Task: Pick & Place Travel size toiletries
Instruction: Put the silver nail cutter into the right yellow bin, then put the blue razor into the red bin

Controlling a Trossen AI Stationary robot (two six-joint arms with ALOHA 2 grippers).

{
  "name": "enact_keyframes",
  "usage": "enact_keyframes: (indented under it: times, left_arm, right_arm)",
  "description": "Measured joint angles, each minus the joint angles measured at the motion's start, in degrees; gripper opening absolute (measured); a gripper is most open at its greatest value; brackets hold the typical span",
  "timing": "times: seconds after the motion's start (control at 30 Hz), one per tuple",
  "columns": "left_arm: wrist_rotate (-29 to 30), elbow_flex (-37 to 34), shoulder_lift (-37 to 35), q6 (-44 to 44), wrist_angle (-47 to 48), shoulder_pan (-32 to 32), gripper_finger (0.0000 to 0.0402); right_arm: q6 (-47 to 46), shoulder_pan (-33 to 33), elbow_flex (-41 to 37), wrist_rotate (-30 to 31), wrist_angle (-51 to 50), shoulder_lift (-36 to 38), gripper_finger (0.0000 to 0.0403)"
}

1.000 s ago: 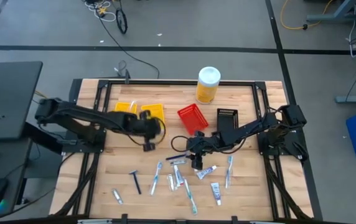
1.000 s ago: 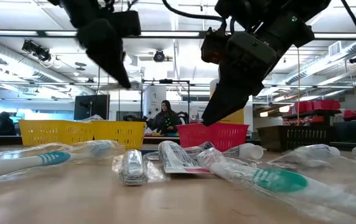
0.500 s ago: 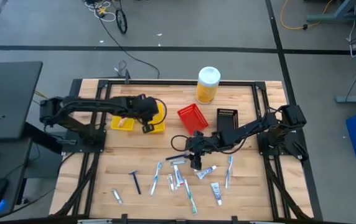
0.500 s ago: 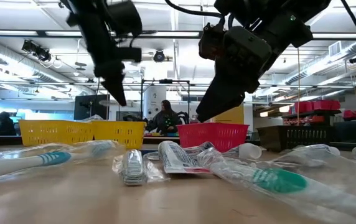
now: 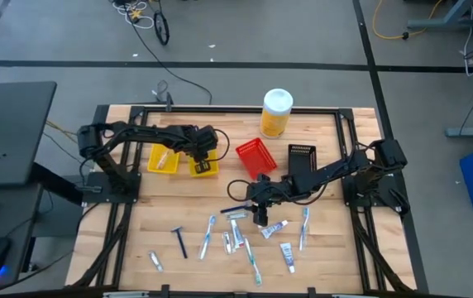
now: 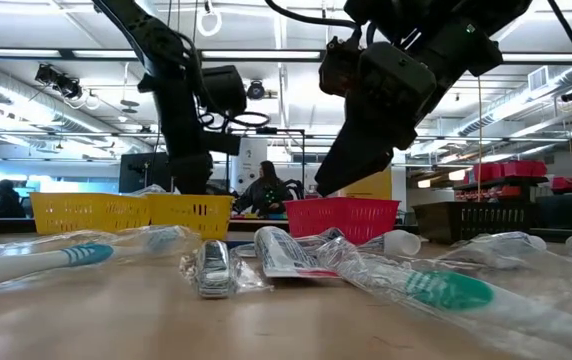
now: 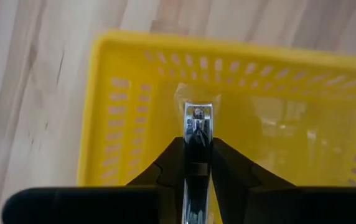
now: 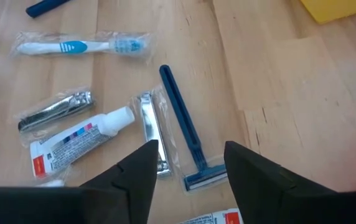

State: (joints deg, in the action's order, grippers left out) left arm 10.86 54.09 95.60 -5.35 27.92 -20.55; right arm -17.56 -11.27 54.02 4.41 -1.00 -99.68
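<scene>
Over the yellow bin (image 7: 134, 93), the left pincer (image 7: 198, 144) pinches a light, slippery wrapped nail clipper (image 7: 197, 121) around its middle.

From above, the left gripper (image 5: 204, 157) hangs over the right-hand yellow bin (image 5: 204, 168); a second yellow bin (image 5: 164, 160) sits just beside it. The right gripper (image 5: 259, 211) hovers over the scattered toiletries (image 5: 236, 236) near the front of the wooden surface (image 5: 327, 248). Behind it stand a red bin (image 5: 255, 157) and a black bin (image 5: 302, 156), and a yellow canister (image 5: 276, 113) with a white lid stands at the back edge.
</scene>
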Motion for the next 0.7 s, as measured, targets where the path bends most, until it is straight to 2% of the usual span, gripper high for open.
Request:
enact_keyframes:
  times: [0.47,0.7]
  left_arm:
    - [0.63,0.02,1.24,-1.13,-0.44,-1.32,0.0102]
    - [2.32,0.02,1.24,-3.45,-0.43,-1.18,0.0147]
  right_arm:
    - [0.0,0.0,0.0,0.01,0.01,0.0,0.0202]
    - [0.0,0.0,0.0,0.01,0.02,0.0,0.0195]
